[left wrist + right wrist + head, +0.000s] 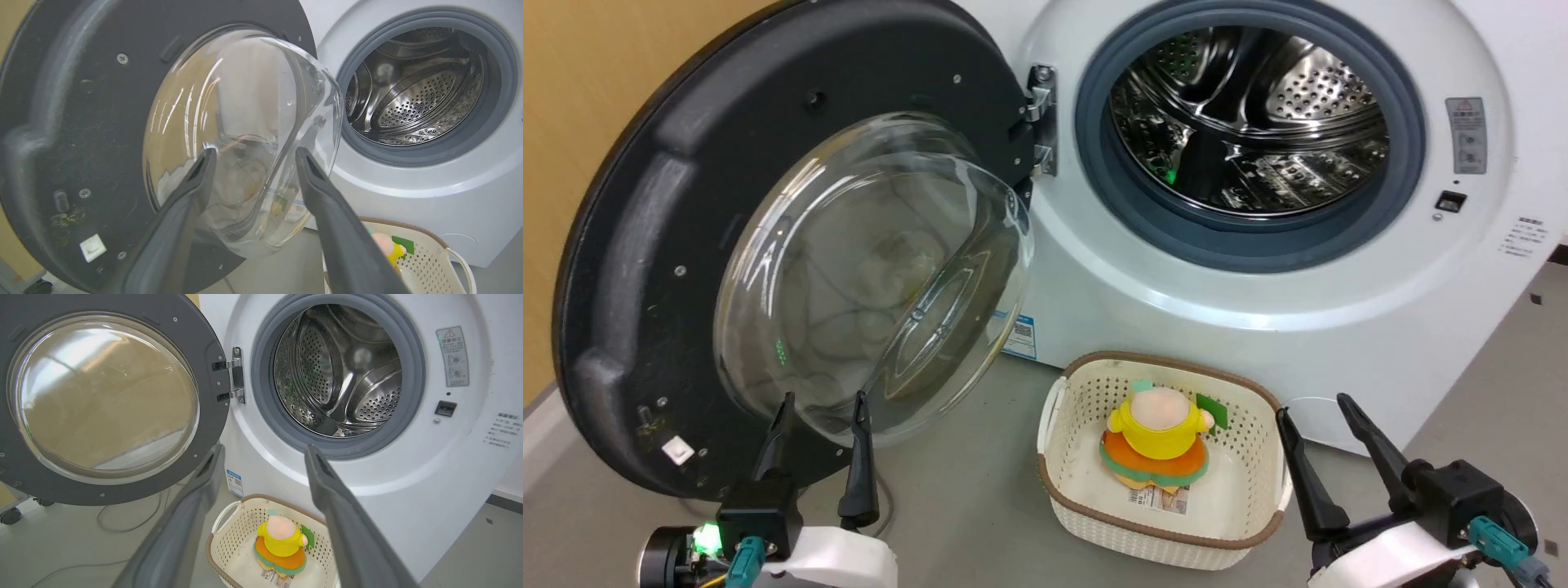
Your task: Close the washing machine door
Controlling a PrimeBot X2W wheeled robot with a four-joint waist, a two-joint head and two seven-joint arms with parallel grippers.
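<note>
The washing machine door [670,245] stands swung wide open to the left, a round black disc with a clear bulging glass bowl [874,278] and a metal hinge [1041,118]. The white washing machine [1258,310] shows its grey-rimmed opening and steel drum [1250,114]. My left gripper [823,406] is open just below the glass bowl, holding nothing. From the left wrist, the door [81,122] and bowl [245,134] fill the space ahead of the fingers. My right gripper [1316,406] is open at the lower right, in front of the machine [408,465].
A cream perforated basket [1086,523] sits on the grey floor below the drum opening, holding a yellow and orange plush toy [1160,441]. A tan wall [572,82] lies behind the door. Cables [122,522] trail on the floor under the door.
</note>
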